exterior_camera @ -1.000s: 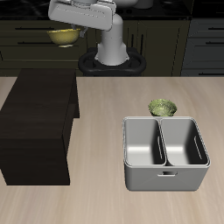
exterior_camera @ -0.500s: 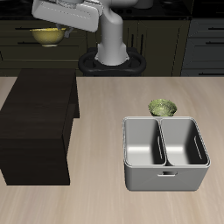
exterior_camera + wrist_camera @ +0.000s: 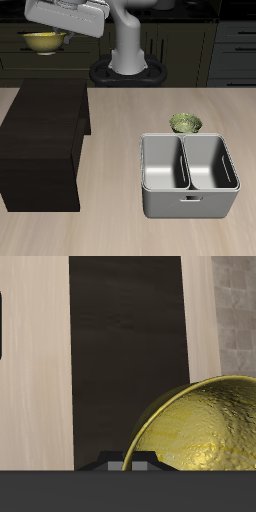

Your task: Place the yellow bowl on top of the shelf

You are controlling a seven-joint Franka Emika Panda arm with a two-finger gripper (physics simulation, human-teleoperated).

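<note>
Gripped at its rim, the yellow bowl [image 3: 43, 41] hangs directly below the end effector [image 3: 52, 33], high above the shelf [image 3: 45, 130], at 11 o'clock from the grey bin [image 3: 189, 174].

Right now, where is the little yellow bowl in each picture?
Exterior view: the yellow bowl hangs high up under the end effector, above the back end of the shelf.
Wrist view: the yellow bowl fills the near foreground, right at the end effector, with the shelf below it.
Shared landmark: the dark shelf, which shows in both views.
</note>
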